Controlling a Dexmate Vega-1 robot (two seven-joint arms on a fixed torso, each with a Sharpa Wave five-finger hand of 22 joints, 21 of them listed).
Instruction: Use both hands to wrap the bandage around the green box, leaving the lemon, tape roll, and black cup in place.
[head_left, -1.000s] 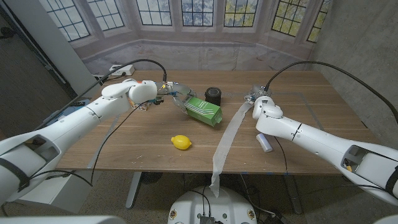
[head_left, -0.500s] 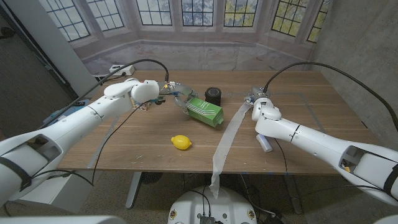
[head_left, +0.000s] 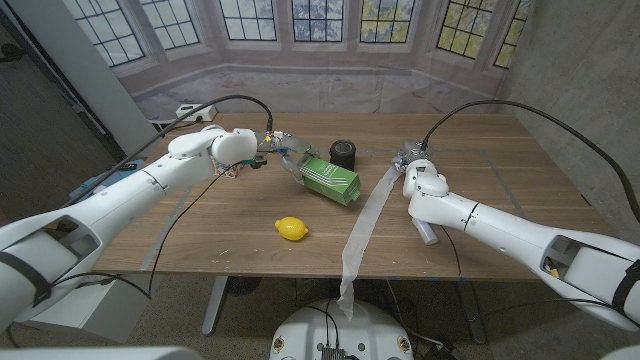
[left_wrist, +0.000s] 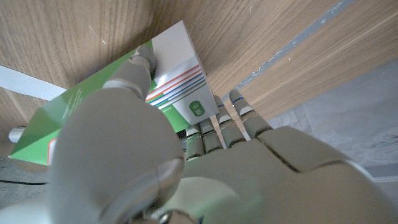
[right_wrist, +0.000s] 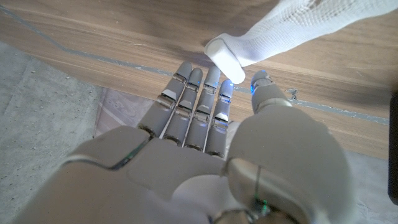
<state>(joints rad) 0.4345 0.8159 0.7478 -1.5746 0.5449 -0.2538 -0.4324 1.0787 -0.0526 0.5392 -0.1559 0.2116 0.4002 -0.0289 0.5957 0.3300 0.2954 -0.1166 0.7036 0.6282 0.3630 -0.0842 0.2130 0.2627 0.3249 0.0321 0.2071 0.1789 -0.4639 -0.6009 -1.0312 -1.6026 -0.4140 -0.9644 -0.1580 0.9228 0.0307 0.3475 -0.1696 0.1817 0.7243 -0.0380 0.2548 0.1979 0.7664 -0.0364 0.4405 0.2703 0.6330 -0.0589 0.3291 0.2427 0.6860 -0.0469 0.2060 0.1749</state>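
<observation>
Green box (head_left: 328, 178) tilted at table (head_left: 230, 235) centre-far, left hand (head_left: 282, 150) on its far-left end. Black cup (head_left: 343, 153) just right-far of box, blocks far side. Bandage (head_left: 365, 222) strip runs from right hand (head_left: 412, 159) to near table edge, bars passage right of box. Lemon (head_left: 291, 228) near-centre, well apart from box. White roll (head_left: 426, 230) near right forearm. Open wood left of lemon and at far right.

Right hand (right_wrist: 205, 143) is seen from its palm side, fingers (right_wrist: 193, 106) extended side by side over the wooden table (right_wrist: 93, 37). The white bandage (right_wrist: 280, 28) end sits between thumb and fingertips, with a gap to the thumb.
</observation>
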